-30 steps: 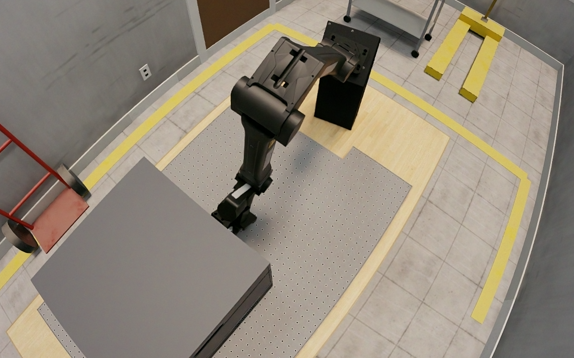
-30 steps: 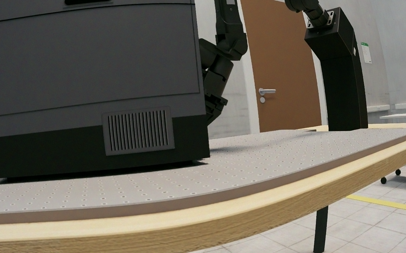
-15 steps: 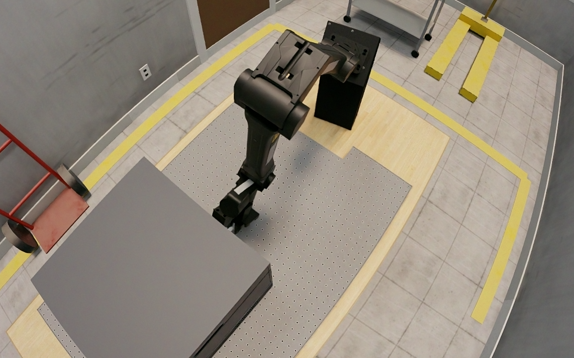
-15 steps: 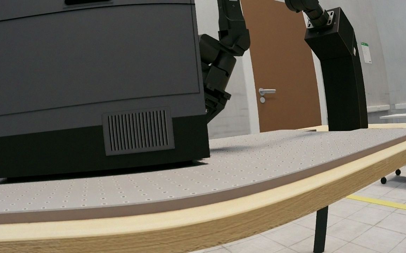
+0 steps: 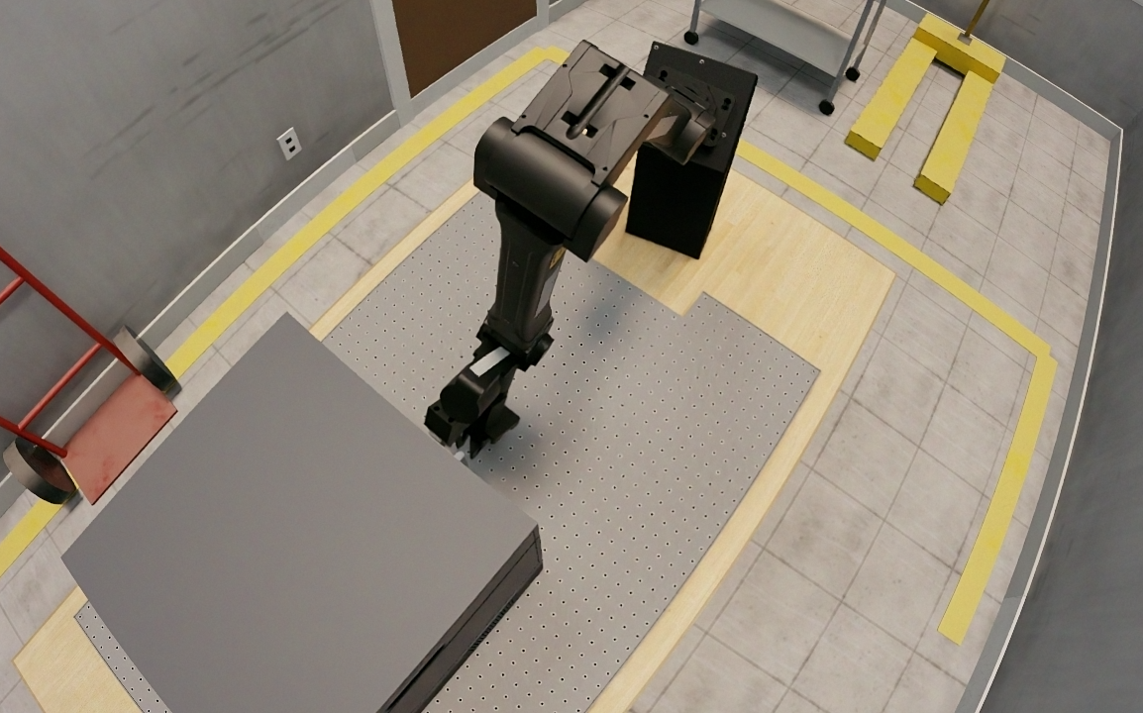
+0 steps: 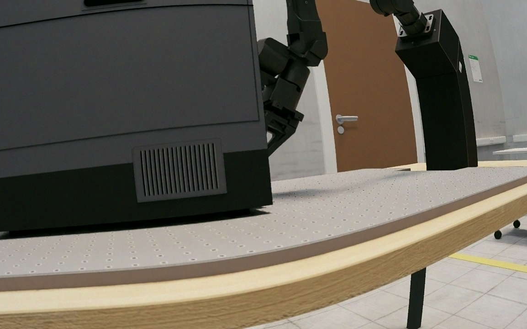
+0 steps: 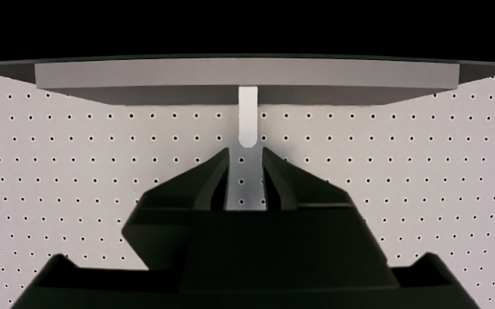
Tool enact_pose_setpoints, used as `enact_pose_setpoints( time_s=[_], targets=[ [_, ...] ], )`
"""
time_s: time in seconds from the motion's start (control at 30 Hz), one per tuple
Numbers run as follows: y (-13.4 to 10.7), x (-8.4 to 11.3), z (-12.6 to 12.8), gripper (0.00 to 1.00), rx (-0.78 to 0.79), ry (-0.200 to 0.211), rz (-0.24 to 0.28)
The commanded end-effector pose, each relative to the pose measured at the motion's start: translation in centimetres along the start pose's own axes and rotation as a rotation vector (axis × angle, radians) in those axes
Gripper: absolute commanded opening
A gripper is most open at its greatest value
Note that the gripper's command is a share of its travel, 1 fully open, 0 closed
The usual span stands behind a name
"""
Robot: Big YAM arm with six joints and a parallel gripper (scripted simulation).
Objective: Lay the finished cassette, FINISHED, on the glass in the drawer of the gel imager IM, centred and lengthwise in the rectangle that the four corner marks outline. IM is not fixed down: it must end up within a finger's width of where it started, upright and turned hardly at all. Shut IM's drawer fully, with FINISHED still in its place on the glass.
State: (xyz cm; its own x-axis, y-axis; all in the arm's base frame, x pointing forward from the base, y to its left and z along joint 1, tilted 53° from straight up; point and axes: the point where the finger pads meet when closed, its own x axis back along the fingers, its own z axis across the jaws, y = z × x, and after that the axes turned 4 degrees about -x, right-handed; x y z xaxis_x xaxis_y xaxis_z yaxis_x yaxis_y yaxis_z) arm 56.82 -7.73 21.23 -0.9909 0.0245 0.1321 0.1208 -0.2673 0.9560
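Note:
The gel imager IM [image 5: 292,532] [image 6: 114,82] is a big grey box on the perforated board [image 5: 647,425] [image 6: 339,204]. In the wrist view its grey drawer front [image 7: 144,75] runs across the top, with a pale handle tab [image 7: 247,116] sticking out towards me. My gripper [image 7: 245,154] [image 5: 462,448] [image 6: 271,149] hangs low at the imager's front face. Its fingers stand a little apart, and the tab lies just beyond the fingertips, not between them. Nothing is between the fingers. The cassette FINISHED and the drawer's glass are not in view.
The arm's black pedestal [image 5: 677,195] [image 6: 441,102] stands at the far end of the wooden table [image 6: 380,253]. A red hand truck [image 5: 115,425] stands on the floor to the left, a wheeled cart [image 5: 779,35] at the back.

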Motion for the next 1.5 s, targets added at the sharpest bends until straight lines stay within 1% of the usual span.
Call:
enact_pose_setpoints(
  time_s=[0.0,0.53,0.63,1.03,1.17,1.2,1.3,1.33,1.4,1.47],
  targets=[
    [1.8,0.9,-0.4,0.26,0.005,-0.004,-0.043],
    [1.4,2.9,-0.5,0.26,0.008,-0.006,-0.036],
    [1.4,3.0,-0.5,0.26,0.008,-0.006,-0.035],
    [0.7,4.6,-0.6,0.26,0.007,-0.011,-0.015],
    [1.0,4.6,-0.5,0.26,0.008,-0.01,-0.023],
    [0.4,4.1,-0.1,0.26,0.002,0.0,-0.016],
    [0.4,4.1,-0.1,0.26,0.002,0.0,-0.016],
    [0.8,4.9,-0.5,1.0,0.014,-0.013,0.013],
    [0.5,5.8,-0.5,1.0,0.019,-0.02,0.076],
    [-0.4,6.8,-0.6,1.0,0.018,-0.022,0.085]
  ],
)
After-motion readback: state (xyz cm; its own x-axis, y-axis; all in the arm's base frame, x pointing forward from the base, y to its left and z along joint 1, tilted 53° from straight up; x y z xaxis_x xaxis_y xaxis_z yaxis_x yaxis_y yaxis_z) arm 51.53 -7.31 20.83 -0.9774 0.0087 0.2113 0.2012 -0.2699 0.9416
